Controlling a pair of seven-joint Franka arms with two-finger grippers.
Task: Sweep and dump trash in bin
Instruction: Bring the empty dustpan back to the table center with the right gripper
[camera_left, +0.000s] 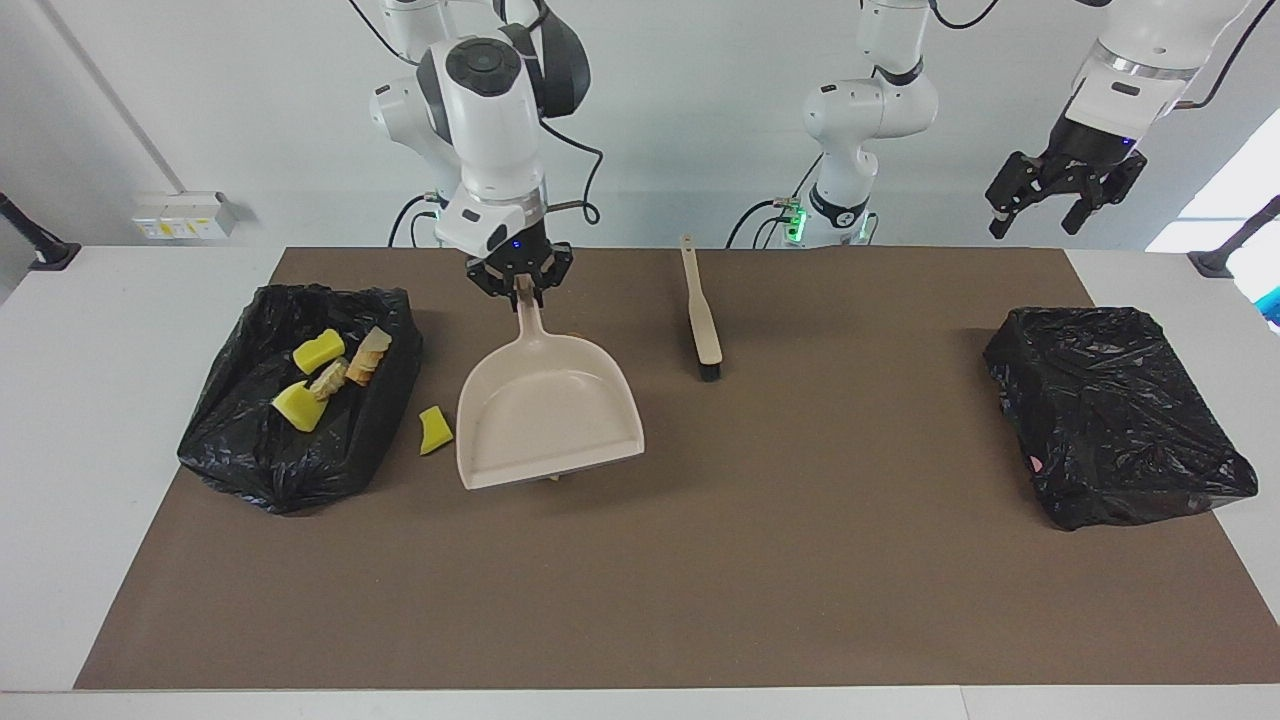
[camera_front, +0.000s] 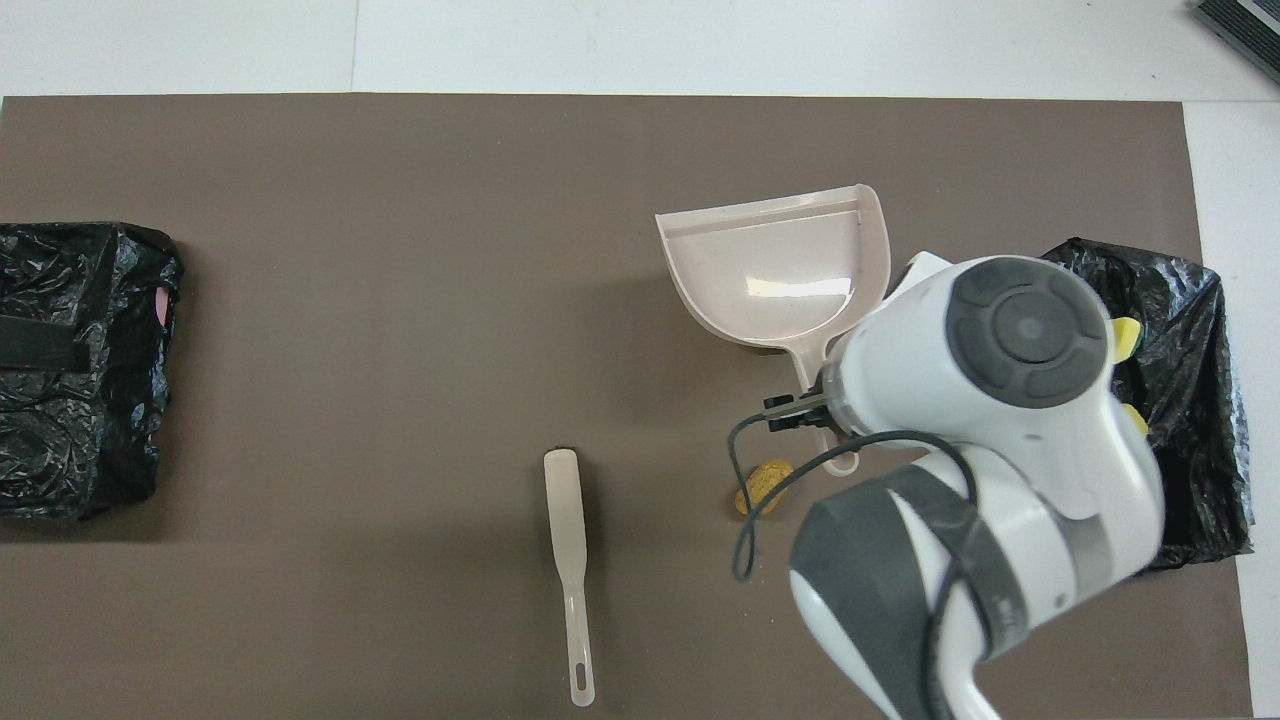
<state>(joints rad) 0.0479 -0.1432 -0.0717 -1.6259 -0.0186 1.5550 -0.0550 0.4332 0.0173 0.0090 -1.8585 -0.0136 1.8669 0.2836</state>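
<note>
My right gripper (camera_left: 522, 285) (camera_front: 800, 410) is shut on the handle of the beige dustpan (camera_left: 545, 415) (camera_front: 775, 275), which hangs low over the mat beside the bin with its lip pointing away from the robots. The bin (camera_left: 255, 455) (camera_front: 1195, 400) is a box lined with a black bag at the right arm's end. It holds trash: yellow sponge chunks (camera_left: 318, 350) and bread-like lumps (camera_left: 365, 365). One yellow chunk (camera_left: 433, 430) lies on the mat between bin and dustpan. A brown lump (camera_front: 762, 483) peeks out beside the arm. My left gripper (camera_left: 1032, 228) waits open, high over the left arm's end.
The beige-handled brush (camera_left: 700, 320) (camera_front: 568, 560) lies on the brown mat toward the robots, bristles pointing away from them. A second black-bagged box (camera_left: 1115, 410) (camera_front: 75, 370) sits at the left arm's end.
</note>
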